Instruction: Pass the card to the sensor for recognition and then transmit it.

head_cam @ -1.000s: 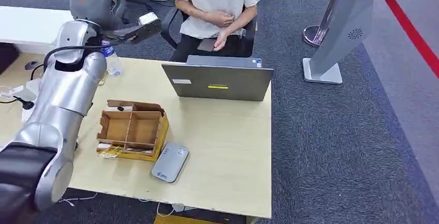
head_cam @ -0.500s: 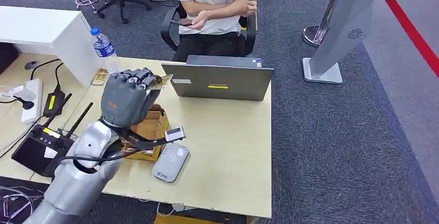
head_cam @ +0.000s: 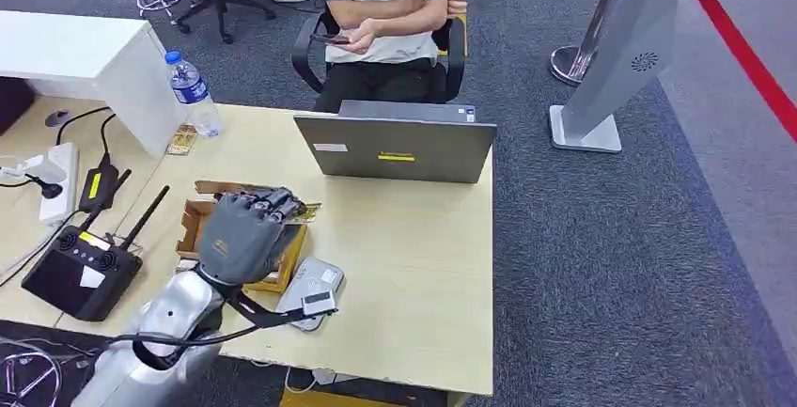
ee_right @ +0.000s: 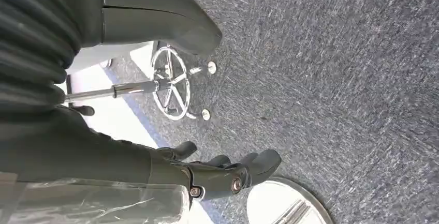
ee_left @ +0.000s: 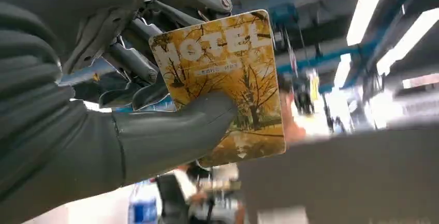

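My left hand [head_cam: 246, 230] hangs low over the table's front left, above the cardboard box [head_cam: 199, 222], and pinches a card. The card's edge [head_cam: 306, 208] sticks out past the fingers. In the left wrist view the card [ee_left: 243, 53] is yellow with autumn trees and the word HOTEL, pressed by the thumb [ee_left: 176, 131] against the fingers. The flat grey sensor [head_cam: 320, 277] lies on the table just right of the box, partly covered by my wrist. My right hand [ee_right: 222, 172] hangs over grey carpet with its fingers apart and holds nothing.
An open grey laptop [head_cam: 395, 148] stands at the table's far edge, and a person sits behind it in a chair [head_cam: 305, 45]. A water bottle [head_cam: 192, 90], a power strip [head_cam: 56, 180] and a black controller [head_cam: 80, 271] lie to the left. A grey kiosk stand [head_cam: 611, 69] is at the right.
My left arm has swung down from high at the far left to low over the box and sensor, still holding the card. The person has lifted a phone.
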Controlling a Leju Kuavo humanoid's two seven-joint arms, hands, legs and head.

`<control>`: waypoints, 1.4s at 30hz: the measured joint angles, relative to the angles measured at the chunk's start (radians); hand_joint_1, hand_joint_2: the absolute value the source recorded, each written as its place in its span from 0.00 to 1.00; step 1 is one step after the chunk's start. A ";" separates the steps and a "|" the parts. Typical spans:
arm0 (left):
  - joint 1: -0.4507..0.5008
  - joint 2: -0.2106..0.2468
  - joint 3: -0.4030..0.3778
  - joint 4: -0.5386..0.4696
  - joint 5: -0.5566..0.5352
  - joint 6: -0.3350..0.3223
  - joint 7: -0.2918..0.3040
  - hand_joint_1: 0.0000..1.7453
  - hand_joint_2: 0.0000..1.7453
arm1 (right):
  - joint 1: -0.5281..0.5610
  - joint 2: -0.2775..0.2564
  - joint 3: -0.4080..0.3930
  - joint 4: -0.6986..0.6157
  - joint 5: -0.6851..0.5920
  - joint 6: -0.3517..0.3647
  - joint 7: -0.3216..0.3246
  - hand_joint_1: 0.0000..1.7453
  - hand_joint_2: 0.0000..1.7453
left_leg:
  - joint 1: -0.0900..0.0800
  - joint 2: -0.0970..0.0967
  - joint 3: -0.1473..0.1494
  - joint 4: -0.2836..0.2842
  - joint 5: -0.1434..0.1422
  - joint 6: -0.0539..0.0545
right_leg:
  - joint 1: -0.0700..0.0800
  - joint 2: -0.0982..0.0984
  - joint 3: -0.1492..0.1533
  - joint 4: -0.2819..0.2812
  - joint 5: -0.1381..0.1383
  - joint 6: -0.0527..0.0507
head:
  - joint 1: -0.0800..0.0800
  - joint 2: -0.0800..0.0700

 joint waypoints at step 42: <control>0.090 0.003 -0.027 0.255 0.102 -0.208 0.016 1.00 1.00 | 0.004 0.000 -0.037 0.000 0.038 0.002 0.005 0.00 1.00 | 0.000 0.000 -0.001 0.000 0.000 0.000 | 0.000 0.000 -0.001 0.000 0.000 0.000 | 0.000 0.000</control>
